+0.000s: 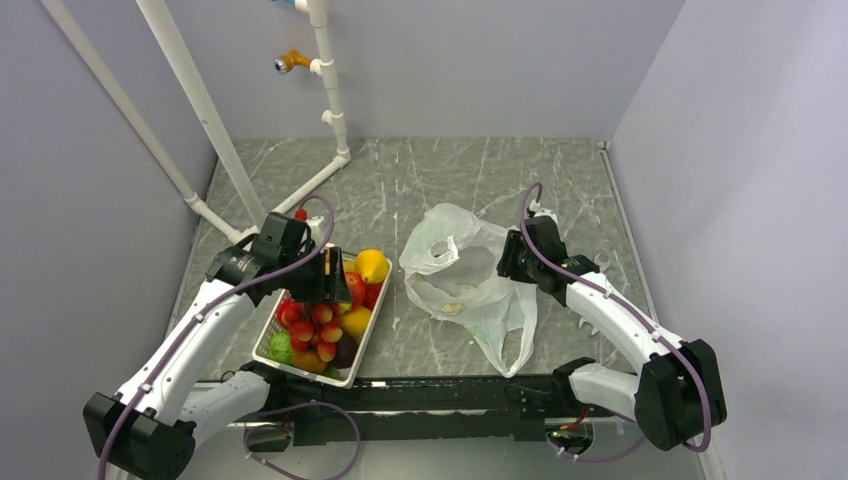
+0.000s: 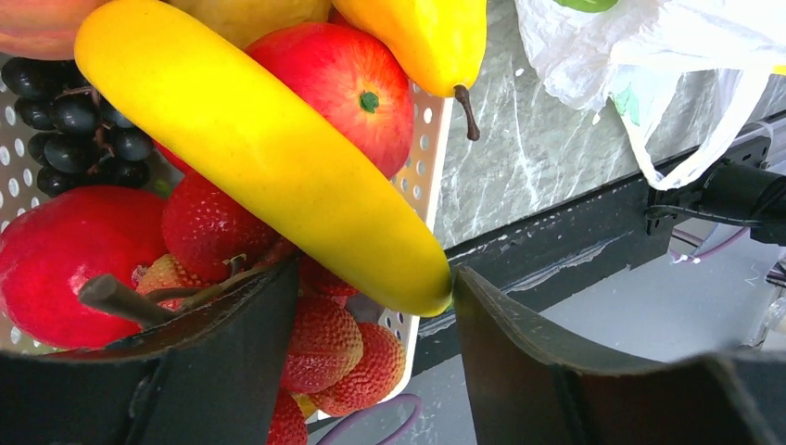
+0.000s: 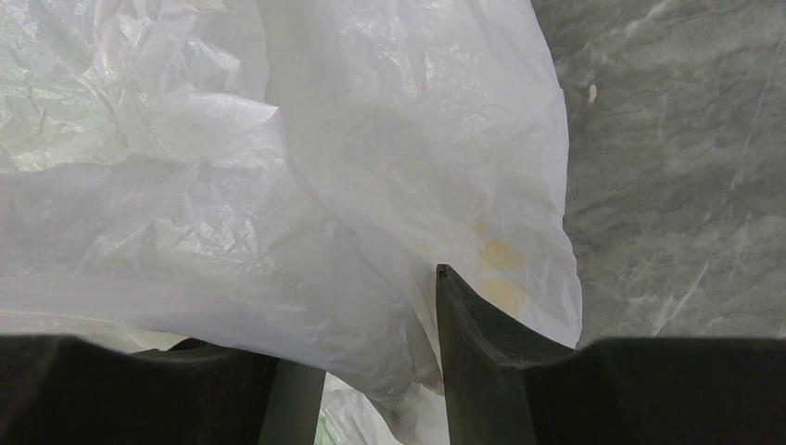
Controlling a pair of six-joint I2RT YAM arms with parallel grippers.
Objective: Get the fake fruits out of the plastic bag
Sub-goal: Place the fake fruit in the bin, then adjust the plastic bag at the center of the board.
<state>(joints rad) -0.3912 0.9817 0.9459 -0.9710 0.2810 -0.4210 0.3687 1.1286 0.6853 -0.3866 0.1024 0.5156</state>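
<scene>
Left jaws: wide apart, banana (image 2: 250, 148) tip between them, over the fruit basket (image 2: 424, 176).
Right jaws: part open around a fold of bag (image 3: 371, 139).

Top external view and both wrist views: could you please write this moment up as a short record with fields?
left gripper: open, over the basket
banana: lies in the basket, its end at the open fingers
basket: white, perforated, left of the plastic bag, not touching it
plastic bag: crumpled, handles loose
right gripper: part open around a bunched fold at the bag's right edge
bag contents: cannot tell
</scene>
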